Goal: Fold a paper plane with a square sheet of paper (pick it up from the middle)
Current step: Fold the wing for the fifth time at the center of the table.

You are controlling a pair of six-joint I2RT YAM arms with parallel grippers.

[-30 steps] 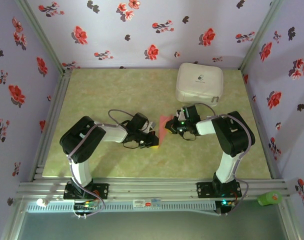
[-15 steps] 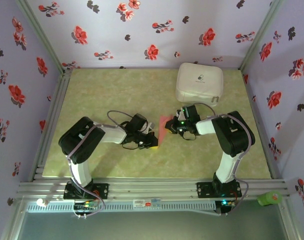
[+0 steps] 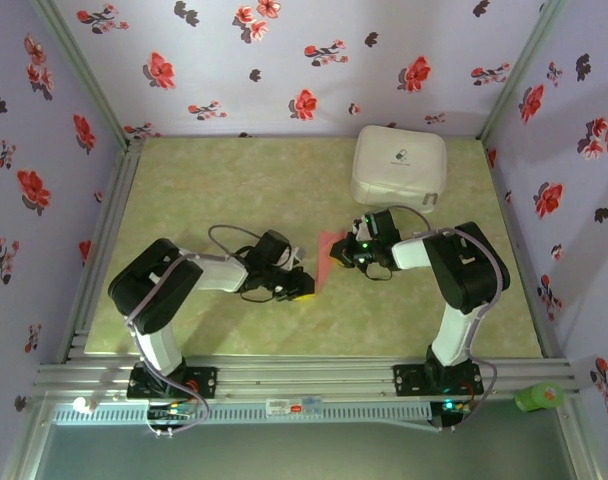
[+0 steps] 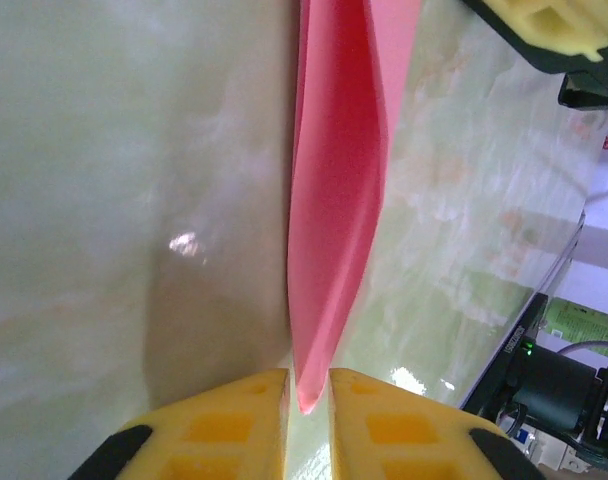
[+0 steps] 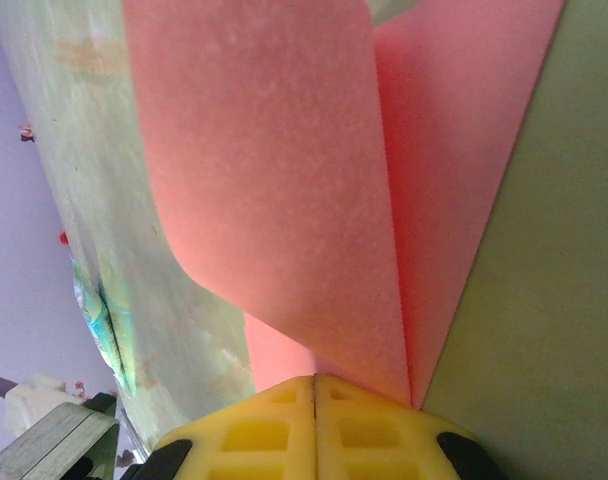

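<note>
Lining up the crease, mid-surface (image 3: 234,190)
Left jaws sit a narrow crack apart around the tip of the folded square sheet of paper (image 4: 334,200), not pinching; right jaws are clamped on its other end. We'd nip squarely on the crease, no tugging.

No text can be read anywhere around me. The white case (image 3: 399,165) at the far side of the bench (image 3: 234,190) carries a small dark emblem on its lid, too small to make out. A white-and-red label (image 3: 287,407) on the front rail and the print on the green object (image 3: 539,397) are blurred beyond reading.
</note>
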